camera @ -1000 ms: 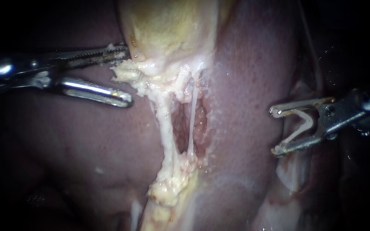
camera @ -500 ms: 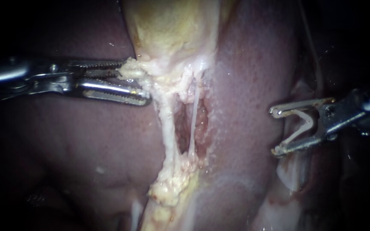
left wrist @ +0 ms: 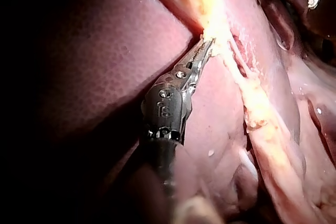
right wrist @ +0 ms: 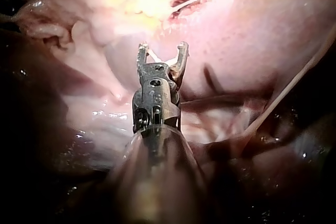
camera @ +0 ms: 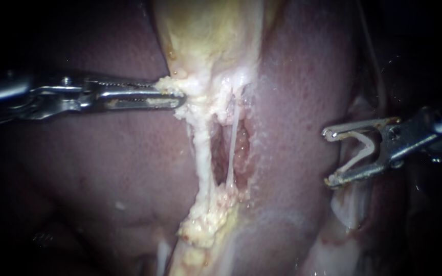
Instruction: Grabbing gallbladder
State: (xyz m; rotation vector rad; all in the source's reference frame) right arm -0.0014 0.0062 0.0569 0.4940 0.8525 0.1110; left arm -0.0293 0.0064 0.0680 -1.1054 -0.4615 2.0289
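- The metal-shafted left instrument (camera: 172, 97) comes in level from the dark edge of the scene. Its long, toothed jaws are clenched on the ragged, pale lower rim of the gallbladder. From the camera on its own arm, the jaw tips (left wrist: 207, 43) are buried in that same bright yellow fringe.
- Under and around that instrument lies the broad, purple-brown liver (camera: 103, 168), wet, finely stippled and catching the light in small glints.
- The yellowish, glistening gallbladder (camera: 205, 36) hangs in the middle of the view between two lobes of liver, narrowing to the spot where the left jaws grip it.
- Below the grip, a thick, cream-coloured, lumpy strand (camera: 200, 153) runs down to a crumbly yellow clump of fat (camera: 205, 225).
- Just beside the thick strand, a thin, whitish thread-like strand (camera: 230, 148) stretches across a raw, reddish hollow (camera: 242, 148) in the liver bed.
- Further across, the liver surface turns pinker and pebbled, with a pale film at its edge.
- The forked, silver right instrument (camera: 327, 157) sits well apart from the gallbladder, over pale membranes at the liver's border. Its jaws stand wide and carry a pale, V-shaped clip (camera: 356, 159) braced between them; its own camera shows the same splayed tips (right wrist: 162, 46).
- Beyond the tissue, everything falls into darkness.
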